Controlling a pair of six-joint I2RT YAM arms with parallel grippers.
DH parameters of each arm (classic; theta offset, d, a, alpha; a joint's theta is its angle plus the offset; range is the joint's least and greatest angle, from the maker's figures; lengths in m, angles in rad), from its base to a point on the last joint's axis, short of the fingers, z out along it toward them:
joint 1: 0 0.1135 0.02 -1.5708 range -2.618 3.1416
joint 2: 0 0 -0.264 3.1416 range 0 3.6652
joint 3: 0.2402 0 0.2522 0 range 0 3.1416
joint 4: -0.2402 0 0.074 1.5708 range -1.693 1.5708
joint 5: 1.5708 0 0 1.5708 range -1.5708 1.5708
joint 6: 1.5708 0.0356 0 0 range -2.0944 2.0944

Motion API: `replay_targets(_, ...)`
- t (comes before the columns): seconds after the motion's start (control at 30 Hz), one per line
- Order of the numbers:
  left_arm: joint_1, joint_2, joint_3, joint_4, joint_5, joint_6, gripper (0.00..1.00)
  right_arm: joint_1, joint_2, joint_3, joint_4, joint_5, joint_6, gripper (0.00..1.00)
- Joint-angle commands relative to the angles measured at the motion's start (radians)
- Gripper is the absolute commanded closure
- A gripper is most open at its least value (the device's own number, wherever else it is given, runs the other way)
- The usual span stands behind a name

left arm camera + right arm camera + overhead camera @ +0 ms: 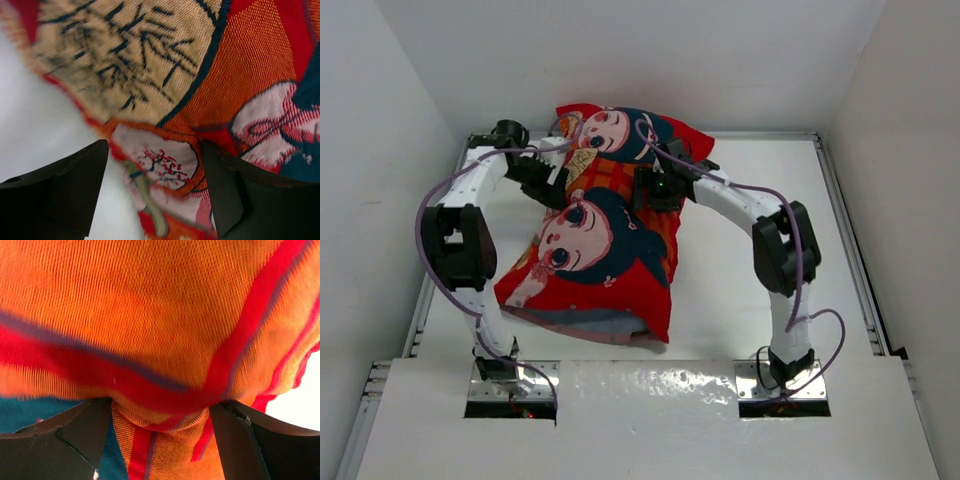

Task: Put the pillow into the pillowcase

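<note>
Left fingers [60,192] stood spread apart at the pillowcase [605,245] edge; right fingers [55,442] stood spread too, a fabric fold between them.

The top camera sits high above and behind my bases. It looks down and forward over the whole table [720,310], taking in both my arms and the pillowcase [610,240] from a distance. My left wrist camera looks out along my left gripper [155,145], so near that blurred printed weave fills most of its view. My right wrist camera looks past my right gripper [161,404], nearer still, onto orange and red cloth. All three views share the pillowcase.
</note>
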Motion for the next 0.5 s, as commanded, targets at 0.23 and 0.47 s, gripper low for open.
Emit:
replay_targets(0.23,-0.158,0.011,-0.198,0.227,0.139,-0.088,0.26,-0.096,0.023,0.113,0.068,0.111,0.045,0.29)
replay_targets(0.47,-0.158,-0.062,-0.302,0.181,0.109,0.002,0.26,-0.095,-0.199,-0.162,0.156,0.111,0.015,0.29)
